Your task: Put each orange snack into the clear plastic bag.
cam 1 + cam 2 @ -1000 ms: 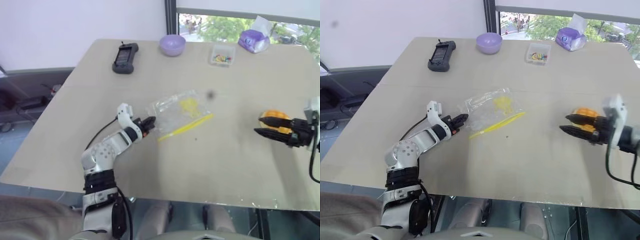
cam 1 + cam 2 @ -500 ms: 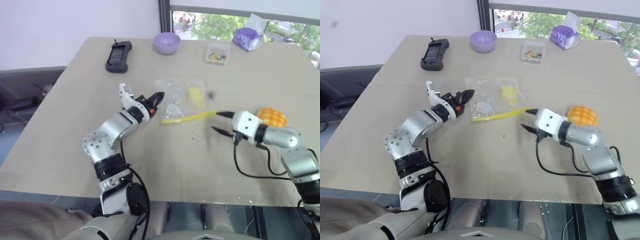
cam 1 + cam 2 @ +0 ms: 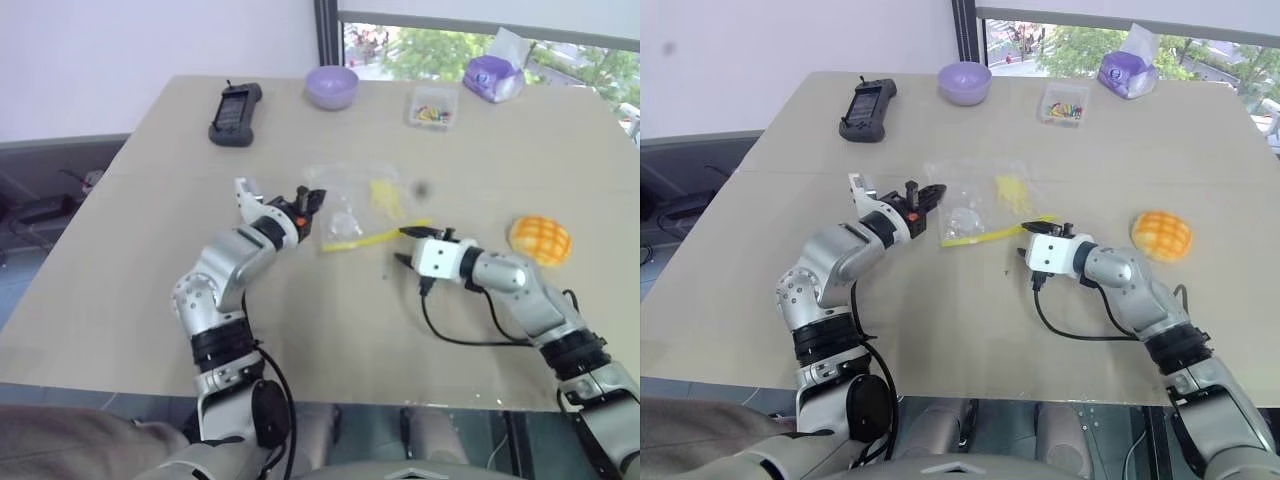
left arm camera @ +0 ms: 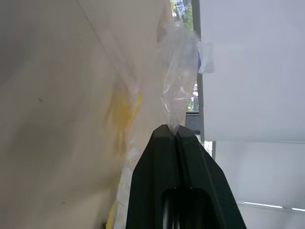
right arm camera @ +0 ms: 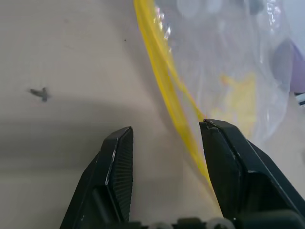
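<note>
On the tan table (image 3: 150, 300), closest to the robot, the right gripper (image 3: 405, 247) sits low with its two black fingers (image 5: 116, 157) apart. It points at the near end of the yellow seal strip (image 3: 362, 238). From the right wrist view, the strip runs between the two fingers, but they are not pinching it.

Just past that, the clear plastic bag (image 3: 975, 200) lies in the middle of the table (it has a yellow patch inside it). The left gripper (image 3: 312, 196) has its fingers (image 4: 157, 162) pressed tight together on the bag's left edge. From the left wrist view, a bit of crinkly plastic sticks up from the tips, so that edge is lifted off the table.

Off to the right, one orange snack (image 3: 540, 239) sits by itself on the table, well apart from the bag. It is round with a criss-cross top. Nothing is touching it.

Farther back, a black handheld device (image 3: 235, 101) lies on the left. Beside it stands a lilac bowl (image 3: 332, 87). Next comes a small clear box (image 3: 432, 106) with colourful bits in it. At the far right, near the window, sits a purple-and-white packet (image 3: 494, 75).
</note>
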